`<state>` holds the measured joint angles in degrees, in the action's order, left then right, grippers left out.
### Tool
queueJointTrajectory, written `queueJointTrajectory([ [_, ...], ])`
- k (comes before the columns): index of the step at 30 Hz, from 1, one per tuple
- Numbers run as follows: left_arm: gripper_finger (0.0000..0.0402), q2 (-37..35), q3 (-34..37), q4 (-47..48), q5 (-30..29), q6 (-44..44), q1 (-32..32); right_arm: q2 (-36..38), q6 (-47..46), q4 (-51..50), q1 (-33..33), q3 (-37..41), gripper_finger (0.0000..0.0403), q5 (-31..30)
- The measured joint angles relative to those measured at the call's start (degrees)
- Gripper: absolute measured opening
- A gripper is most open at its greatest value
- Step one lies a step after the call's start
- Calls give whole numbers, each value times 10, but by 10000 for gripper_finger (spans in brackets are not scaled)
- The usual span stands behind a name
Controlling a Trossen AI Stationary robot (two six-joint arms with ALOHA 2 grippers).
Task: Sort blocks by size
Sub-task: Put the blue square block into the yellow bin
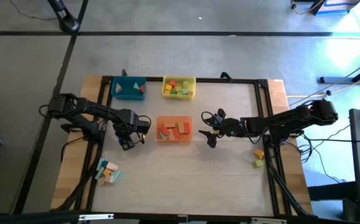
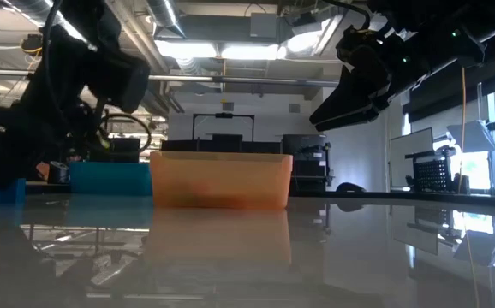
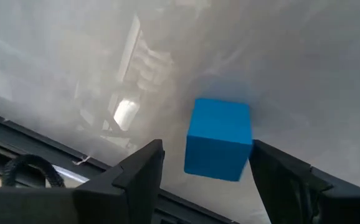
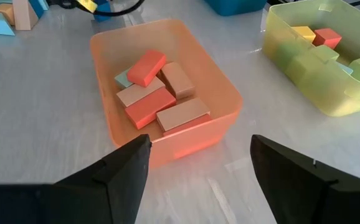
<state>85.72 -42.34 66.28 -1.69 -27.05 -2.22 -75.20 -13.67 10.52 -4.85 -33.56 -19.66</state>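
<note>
Your left gripper (image 3: 205,174) is spread open around a blue block (image 3: 218,139) standing on the table (image 1: 186,168), without gripping it. Your right gripper (image 4: 198,171) hangs open and empty beside the orange tray (image 4: 223,118) of blocks.

You're seeing three trays (image 1: 174,129) sitting mid-table, two behind one. Loose blocks (image 1: 108,172) are lying at the left front, others (image 1: 258,157) right; one cube (image 3: 219,138) is sitting, seemingly, between the left gripper's (image 3: 206,171) fingers.
</note>
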Motion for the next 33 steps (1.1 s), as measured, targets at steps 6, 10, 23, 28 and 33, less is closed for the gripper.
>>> queueJointTrajectory([
  [6, 212, 0, 21, -71, 17, 18, 0, 0, 0, 0, 0, 0, 276, 2],
  [10, 172, 0, 28, -80, 23, 29, -7, 0, 0, 0, 0, 0, 276, 2],
  [23, 114, -30, -4, -85, -3, 63, -9, 0, 0, 0, 0, 0, 276, 2],
  [28, 116, -78, -29, -116, -40, 71, -12, 0, 0, 0, 0, 0, 276, 2],
  [33, 118, -110, -29, -194, -58, 98, -31, 0, 0, 0, 0, 0, 276, 2],
])
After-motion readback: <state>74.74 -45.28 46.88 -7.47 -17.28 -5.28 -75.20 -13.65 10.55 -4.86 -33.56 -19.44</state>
